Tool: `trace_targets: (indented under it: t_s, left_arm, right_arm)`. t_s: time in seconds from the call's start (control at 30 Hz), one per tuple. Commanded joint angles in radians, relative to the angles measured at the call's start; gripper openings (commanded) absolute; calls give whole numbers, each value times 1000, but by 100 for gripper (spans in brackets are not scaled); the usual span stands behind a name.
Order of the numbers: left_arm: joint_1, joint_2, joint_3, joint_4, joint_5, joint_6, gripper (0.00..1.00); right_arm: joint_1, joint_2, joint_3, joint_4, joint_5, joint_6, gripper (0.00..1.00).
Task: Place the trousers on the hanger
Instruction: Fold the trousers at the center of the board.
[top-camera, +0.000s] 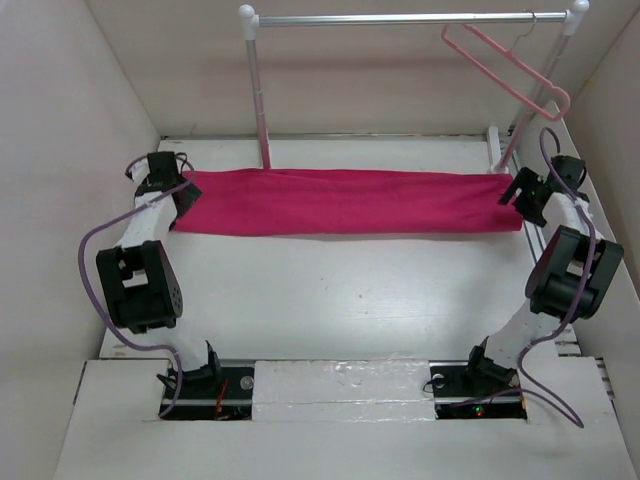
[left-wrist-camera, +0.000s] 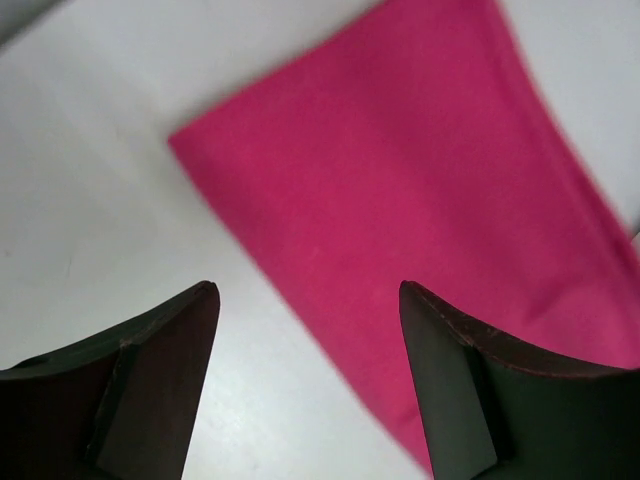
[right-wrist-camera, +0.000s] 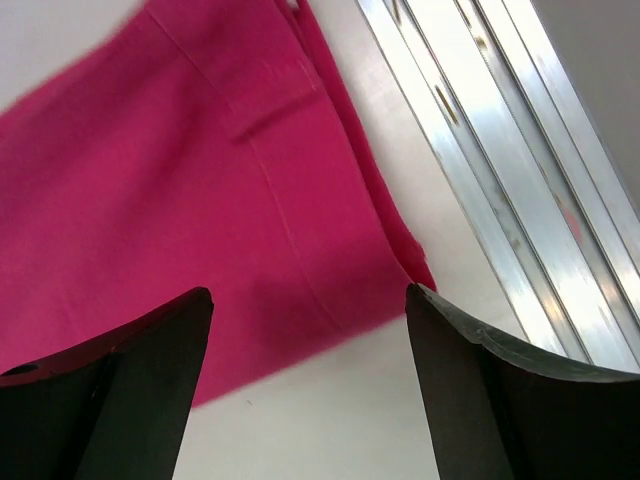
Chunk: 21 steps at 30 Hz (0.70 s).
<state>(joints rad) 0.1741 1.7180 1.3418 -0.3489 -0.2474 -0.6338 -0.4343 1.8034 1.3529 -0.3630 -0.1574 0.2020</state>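
The magenta-pink trousers (top-camera: 350, 202) lie folded in a long flat strip across the far part of the table. The light-pink hanger (top-camera: 505, 72) hangs by its hook from the right end of the clothes rail (top-camera: 400, 18). My left gripper (top-camera: 180, 190) is open just above the strip's left end; its wrist view shows the cloth's corner (left-wrist-camera: 400, 180) between and beyond the open jaws (left-wrist-camera: 308, 290). My right gripper (top-camera: 520, 195) is open above the strip's right end; its wrist view shows the waistband end (right-wrist-camera: 250, 170) beyond the open jaws (right-wrist-camera: 308, 292).
The white-and-silver rail's post (top-camera: 258, 90) stands behind the trousers at left of middle, its right post (top-camera: 535, 95) leans at the far right. A metal slotted track (right-wrist-camera: 500, 150) runs along the table's right side. White walls close in left, right and back.
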Motion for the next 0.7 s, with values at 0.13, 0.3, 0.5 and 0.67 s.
trace_targets:
  t_s: [0.13, 0.3, 0.5, 0.67]
  left_arm:
    - [22, -40, -247, 30, 160, -46, 68]
    - [31, 49, -234, 25, 207, -67, 69]
    - [31, 167, -176, 31, 218, -109, 69]
    - [31, 215, -138, 54, 212, -121, 67]
  right_arm:
    - [-99, -185, -211, 117, -60, -12, 89]
    - [-71, -154, -280, 142, -125, -1, 86]
    - [-40, -32, -289, 254, -183, 103, 85]
    - [0, 60, -195, 256, -166, 174, 83]
